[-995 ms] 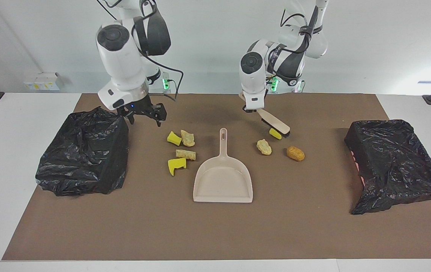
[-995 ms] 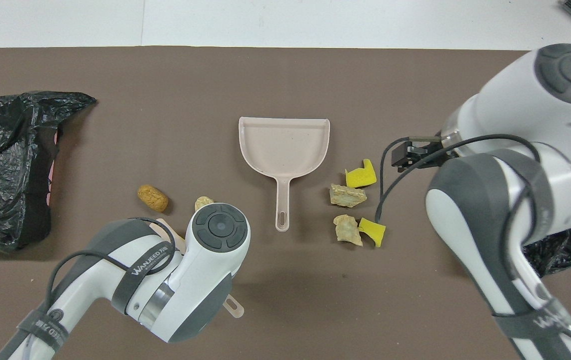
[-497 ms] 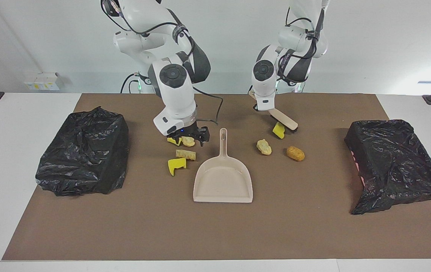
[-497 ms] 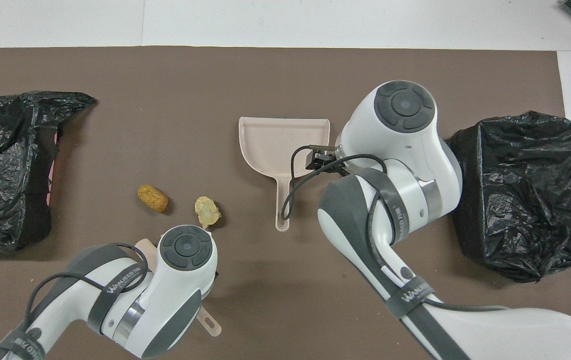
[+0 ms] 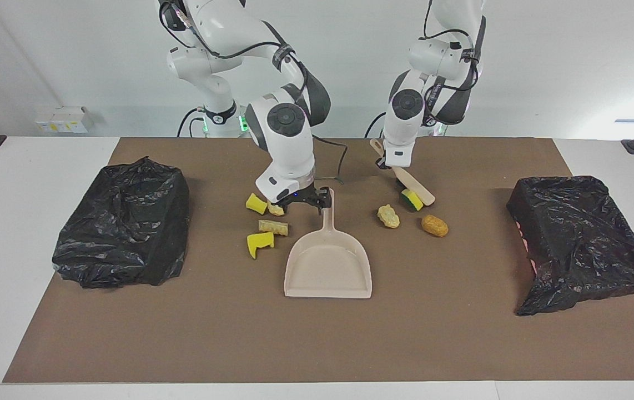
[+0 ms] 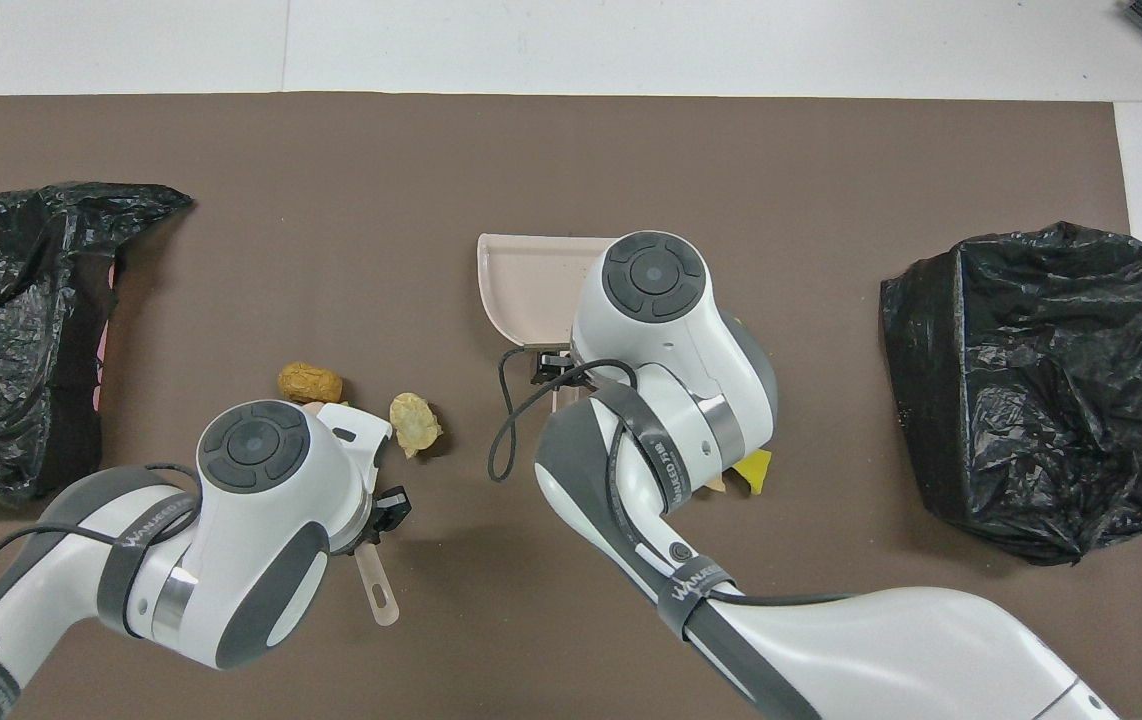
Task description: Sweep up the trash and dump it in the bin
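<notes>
The right gripper (image 5: 310, 201), spread wide, hung just over the beige plastic dustpan's (image 5: 328, 266) handle, which pointed toward the robots; the left gripper (image 5: 392, 165) pinched the beige brush (image 5: 414, 188).

Plain white wall (image 5: 544, 61), white table (image 5: 11, 250), brown mat (image 5: 317, 344), bright daylight at one edge

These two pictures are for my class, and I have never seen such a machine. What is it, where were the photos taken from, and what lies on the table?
Two white robot arms work at a table. One picture faces them; the other looks down from above. The left tool is shut on a brush touching a yellow sponge chunk. The right tool, open, is at the beige dustpan's handle. Scraps of trash lie either side of the dustpan, and a bin lined with a black bag stands at each end.
</notes>
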You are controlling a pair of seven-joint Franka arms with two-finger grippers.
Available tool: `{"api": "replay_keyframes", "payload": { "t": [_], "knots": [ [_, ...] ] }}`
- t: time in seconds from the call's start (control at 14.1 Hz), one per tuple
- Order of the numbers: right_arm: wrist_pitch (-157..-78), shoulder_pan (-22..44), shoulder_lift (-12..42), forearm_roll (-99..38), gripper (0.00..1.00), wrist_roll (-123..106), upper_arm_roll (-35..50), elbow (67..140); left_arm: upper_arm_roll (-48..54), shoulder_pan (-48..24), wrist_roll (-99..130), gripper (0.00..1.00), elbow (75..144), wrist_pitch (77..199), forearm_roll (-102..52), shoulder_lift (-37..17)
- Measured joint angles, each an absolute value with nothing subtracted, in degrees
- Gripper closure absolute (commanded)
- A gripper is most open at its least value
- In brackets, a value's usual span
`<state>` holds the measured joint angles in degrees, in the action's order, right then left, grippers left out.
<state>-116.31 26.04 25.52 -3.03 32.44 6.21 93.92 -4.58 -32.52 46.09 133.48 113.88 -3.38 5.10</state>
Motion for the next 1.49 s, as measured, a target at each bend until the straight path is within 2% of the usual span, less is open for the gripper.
{"api": "replay_keyframes", "payload": {
  "t": [0.14, 0.21, 0.36, 0.57, 0.64, 0.92, 1.21, 1.49],
  "knots": [
    [-116.8, 26.5, 25.9, -4.0, 0.00, 30.8, 6.2, 94.2, -4.4, -32.5, 43.8, 1.00, 130.6, 113.9, -3.4, 3.4],
    [-117.2, 26.7, 25.9, -4.6, 0.06, 29.6, 6.4, 94.5, -4.3, -32.5, 43.3, 1.00, 129.8, 113.7, -3.4, 2.7],
    [-118.4, 26.7, 25.9, -4.9, 0.48, 28.5, 6.8, 95.5, -4.3, -32.3, 41.8, 1.00, 128.8, 112.2, -3.4, 2.3],
    [-118.4, 26.8, 25.9, -5.0, 0.90, 27.5, 7.0, 96.2, -4.5, -30.6, 39.5, 1.00, 126.2, 107.6, -3.4, 2.4],
    [-118.4, 26.8, 25.9, -5.0, 1.00, 27.5, 7.0, 96.2, -4.5, -29.9, 39.3, 1.00, 124.9, 106.3, -3.4, 2.5],
    [-118.2, 26.7, 25.7, -5.1, 1.00, 24.0, 7.0, 96.2, -4.6, -25.6, 36.8, 1.00, 121.7, 104.8, -3.4, 3.8],
    [-115.6, 23.0, 23.5, -5.3, 1.00, 2.0, 6.7, 96.2, -4.6, -19.7, 27.8, 1.00, 121.2, 104.7, -3.4, 4.1],
    [-107.8, 18.2, 18.8, -4.2, 1.00, -26.0, 6.6, 97.1, -4.6, -13.7, 18.3, 1.00, 121.2, 106.5, -3.3, 3.8]
  ]
}}
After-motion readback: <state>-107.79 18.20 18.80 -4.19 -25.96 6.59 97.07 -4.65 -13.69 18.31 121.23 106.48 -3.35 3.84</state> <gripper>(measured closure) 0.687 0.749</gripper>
